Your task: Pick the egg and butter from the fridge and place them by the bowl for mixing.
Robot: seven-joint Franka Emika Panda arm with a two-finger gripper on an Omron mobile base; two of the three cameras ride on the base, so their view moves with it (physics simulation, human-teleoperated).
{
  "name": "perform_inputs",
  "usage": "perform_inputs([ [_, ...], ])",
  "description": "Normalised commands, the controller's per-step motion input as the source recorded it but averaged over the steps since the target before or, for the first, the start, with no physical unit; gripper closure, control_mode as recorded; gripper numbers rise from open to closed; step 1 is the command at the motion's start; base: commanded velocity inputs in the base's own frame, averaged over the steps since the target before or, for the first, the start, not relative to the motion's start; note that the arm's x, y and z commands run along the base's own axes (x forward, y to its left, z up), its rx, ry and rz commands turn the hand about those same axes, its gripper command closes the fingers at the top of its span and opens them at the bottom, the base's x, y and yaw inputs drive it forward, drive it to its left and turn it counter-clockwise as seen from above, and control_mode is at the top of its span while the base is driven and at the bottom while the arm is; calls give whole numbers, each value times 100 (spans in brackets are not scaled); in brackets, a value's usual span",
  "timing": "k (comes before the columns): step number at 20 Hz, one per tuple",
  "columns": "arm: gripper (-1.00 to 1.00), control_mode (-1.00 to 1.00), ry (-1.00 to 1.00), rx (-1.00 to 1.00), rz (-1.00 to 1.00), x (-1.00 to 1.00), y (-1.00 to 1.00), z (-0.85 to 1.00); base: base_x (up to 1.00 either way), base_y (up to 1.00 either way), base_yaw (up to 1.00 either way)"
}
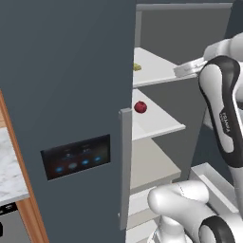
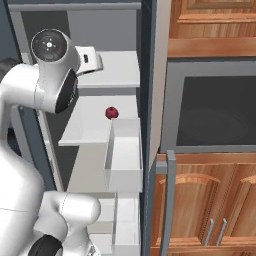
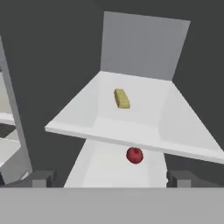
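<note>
The fridge (image 1: 71, 71) stands with its right side open, white shelves showing inside. The butter (image 3: 122, 98), a small pale yellow block, lies near the middle of the upper shelf (image 3: 144, 127); its yellow end peeks past the door edge in the left base view (image 1: 136, 67). My gripper (image 3: 111, 178) is open and empty. It hovers in front of that shelf's front edge, short of the butter, with its dark fingertips (image 3: 41, 177) far apart. The egg and the bowl are out of view.
A small red round fruit (image 3: 134, 155) (image 1: 140, 107) (image 2: 111, 113) sits on the shelf below. A white door bin (image 2: 125, 155) juts out on the open door. The steel microwave (image 2: 215, 110) and wooden cabinets (image 2: 210, 200) are to the right. A marble counter (image 1: 9, 166) lies far left.
</note>
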Motion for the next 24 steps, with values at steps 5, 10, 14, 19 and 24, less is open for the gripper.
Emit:
perform_inputs([
  [5,-100,-100,4,0,0,59,0,0,0,0,0],
  [10,-100,-100,1,0,0,58,3,-7,0,0,0],
  [14,-100,-100,0,0,0,55,20,-18,0,0,0],
  [19,-100,-100,2,0,0,61,31,-9,0,0,0],
  [24,-100,-100,11,-4,-1,72,23,0,0,0,0],
])
